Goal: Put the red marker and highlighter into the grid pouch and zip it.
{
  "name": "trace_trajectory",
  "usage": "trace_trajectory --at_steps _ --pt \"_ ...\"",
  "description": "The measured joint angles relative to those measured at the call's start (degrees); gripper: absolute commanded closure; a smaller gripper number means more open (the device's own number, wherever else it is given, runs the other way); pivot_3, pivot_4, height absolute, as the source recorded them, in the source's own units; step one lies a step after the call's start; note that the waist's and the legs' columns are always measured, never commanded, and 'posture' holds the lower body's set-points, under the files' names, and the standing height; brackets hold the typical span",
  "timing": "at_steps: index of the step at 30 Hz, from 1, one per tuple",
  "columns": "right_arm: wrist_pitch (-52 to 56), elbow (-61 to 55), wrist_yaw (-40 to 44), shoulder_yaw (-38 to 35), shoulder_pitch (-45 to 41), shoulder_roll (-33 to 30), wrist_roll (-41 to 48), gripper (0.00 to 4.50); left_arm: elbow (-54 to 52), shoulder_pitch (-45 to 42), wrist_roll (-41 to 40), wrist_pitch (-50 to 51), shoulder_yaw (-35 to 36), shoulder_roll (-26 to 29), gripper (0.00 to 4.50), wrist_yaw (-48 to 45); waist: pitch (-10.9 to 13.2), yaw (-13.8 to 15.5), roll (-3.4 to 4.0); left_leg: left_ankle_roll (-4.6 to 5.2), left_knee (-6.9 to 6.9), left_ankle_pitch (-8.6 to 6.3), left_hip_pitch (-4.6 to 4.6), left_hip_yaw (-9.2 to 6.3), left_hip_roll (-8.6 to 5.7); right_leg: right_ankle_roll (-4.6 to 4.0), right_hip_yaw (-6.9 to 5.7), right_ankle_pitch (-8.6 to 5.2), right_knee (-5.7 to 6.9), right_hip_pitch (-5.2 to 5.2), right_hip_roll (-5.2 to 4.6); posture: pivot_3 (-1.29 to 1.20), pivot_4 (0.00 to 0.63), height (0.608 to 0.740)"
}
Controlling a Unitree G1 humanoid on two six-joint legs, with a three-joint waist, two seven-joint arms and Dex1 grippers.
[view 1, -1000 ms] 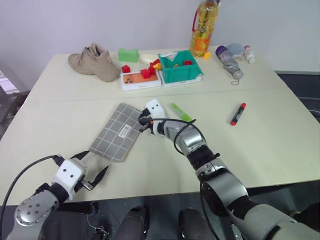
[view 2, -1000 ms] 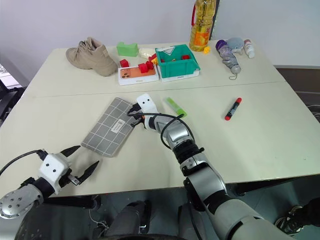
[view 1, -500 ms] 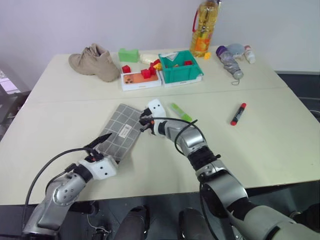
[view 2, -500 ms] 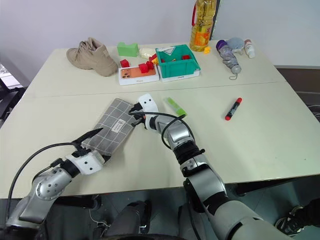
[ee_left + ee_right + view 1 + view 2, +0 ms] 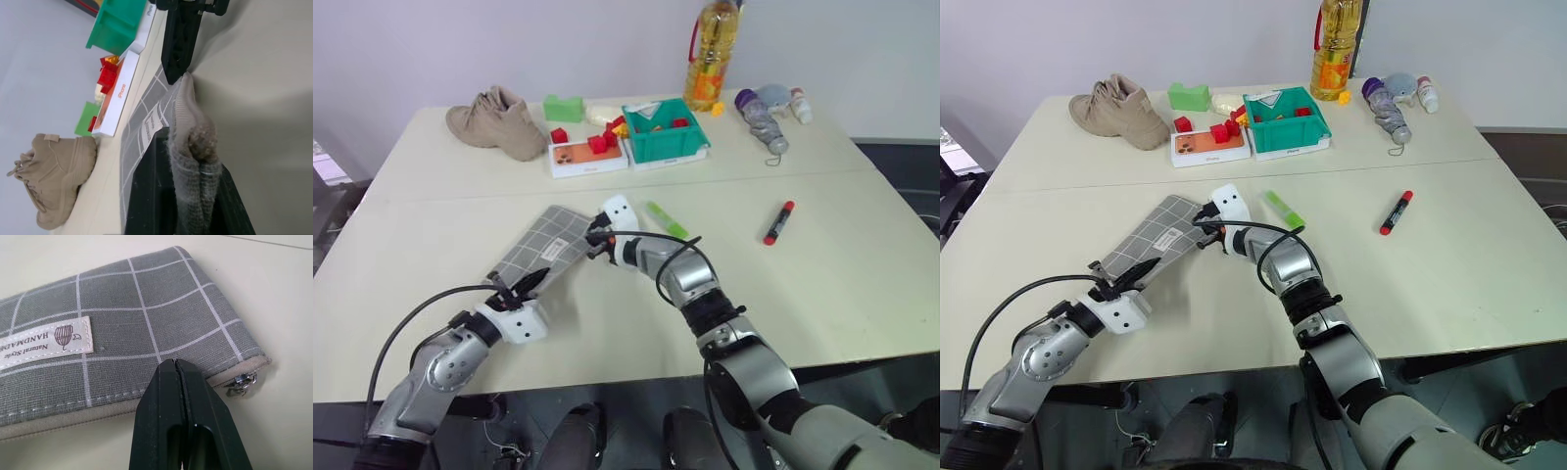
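- Two arms meet at the grid pouch (image 5: 540, 253), which lies near the middle of the pale desk (image 5: 862, 245), its near end lifted off the surface.
- At that near corner the left gripper (image 5: 530, 284) has its jaws clamped on the pouch fabric — the left wrist view shows the grey cloth bunched between the two black fingers (image 5: 146, 196).
- At the pouch's far end the right gripper (image 5: 594, 238) rests on the zip edge, jaws pressed together; the right wrist view shows the metal zip pull (image 5: 240, 383) just beside the fingertips, but whether they pinch anything cannot be told.
- Outside the pouch, the highlighter (image 5: 668, 219) lies flat on the desk just to the right of the right gripper.
- Farther right, well apart from the pouch, the red marker (image 5: 779, 222) also lies flat on the desk.
- Along the back of the desk — left to right — sit a tan shoe (image 5: 499, 121), a green block (image 5: 564, 108), a white phone box (image 5: 587, 158) topped with red blocks (image 5: 601, 142), a green bin (image 5: 666, 132), a bottle of oil (image 5: 713, 54) and a toppled purple-capped bottle (image 5: 760, 117).
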Motion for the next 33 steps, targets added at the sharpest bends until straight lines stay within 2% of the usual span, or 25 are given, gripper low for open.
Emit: trace_trajectory --at_steps 1,4,7,8,11,15,20,30,33 --pt "-0.6 -0.8 0.2 -0.2 0.1 -0.6 0.0 4.50 -0.1 0.1 -1.8 1.0 0.1 -0.7 4.46 -0.4 0.0 0.0 0.00 0.00 0.01 0.00 -0.03 0.00 0.00 0.00 0.01 0.00 0.00 -0.02 0.00 0.00 0.150 0.739" --pt "-2.6 -6.5 2.3 -1.0 0.6 -4.0 0.5 3.65 -2.7 0.9 -9.0 4.5 0.7 -3.6 4.50 -2.4 0.0 0.2 -0.01 0.00 0.06 0.00 -0.22 -0.01 -0.01 0.01 0.00 0.00 0.00 -0.16 -0.02 0.00 0.150 0.739" --pt "-1.8 -15.0 5.9 -2.8 1.5 -10.0 1.9 2.07 -6.3 0.7 -15.6 8.9 1.9 -5.3 4.50 -4.2 0.0 0.2 -0.02 0.00 0.05 0.00 -0.22 0.00 -0.01 0.01 0.00 0.00 -0.01 0.06 -0.01 0.00 0.150 0.739" --pt "-1.1 -16.8 6.6 -3.5 2.0 -11.6 2.3 1.74 -7.2 0.5 -16.9 10.0 2.1 -6.0 4.50 -4.4 0.0 0.2 -0.02 0.00 0.05 0.00 -0.21 0.00 -0.01 0.01 0.00 0.00 -0.01 0.09 -0.01 0.00 0.150 0.739" --pt "2.6 -23.7 10.8 -4.3 5.4 -17.4 4.0 0.29 -10.1 0.0 -21.1 13.9 2.1 -8.0 4.50 -5.5 0.0 0.2 -0.03 0.01 0.05 0.01 -0.21 0.00 0.00 0.01 0.00 0.00 -0.04 0.12 0.00 0.00 0.150 0.739" --pt "6.1 -28.2 13.8 -4.1 9.3 -21.7 5.1 0.29 -12.9 -0.9 -24.6 17.7 1.0 -10.3 4.50 -7.1 0.0 -0.1 -0.04 0.02 0.05 0.01 -0.19 0.02 0.02 0.01 0.01 0.00 -0.02 0.13 0.02 0.00 0.150 0.739" --pt "7.9 -29.7 11.6 -4.1 9.7 -21.5 5.1 0.29 -15.0 -3.2 -26.3 20.3 -1.4 -12.8 4.50 -8.4 0.0 0.1 -0.04 0.01 0.08 0.02 -0.19 0.01 0.03 0.01 0.01 0.00 -0.03 0.17 0.06 0.00 0.150 0.739" --pt "7.6 -28.6 8.6 -4.1 9.4 -21.1 4.9 0.29 -15.0 -3.8 -27.8 21.0 -2.9 -13.4 4.50 -10.9 0.0 0.2 -0.05 0.02 0.11 0.02 -0.19 0.01 0.02 0.01 0.01 0.00 -0.04 0.19 0.06 0.00 0.150 0.739" --pt "7.2 -27.0 8.6 -4.1 8.9 -21.1 4.9 1.17 -15.0 -3.8 -28.1 21.0 -2.9 -13.4 4.50 -11.5 0.0 0.2 -0.05 0.02 0.11 0.02 -0.19 0.02 0.02 0.01 0.01 0.00 -0.04 0.20 0.06 0.00 0.150 0.739"
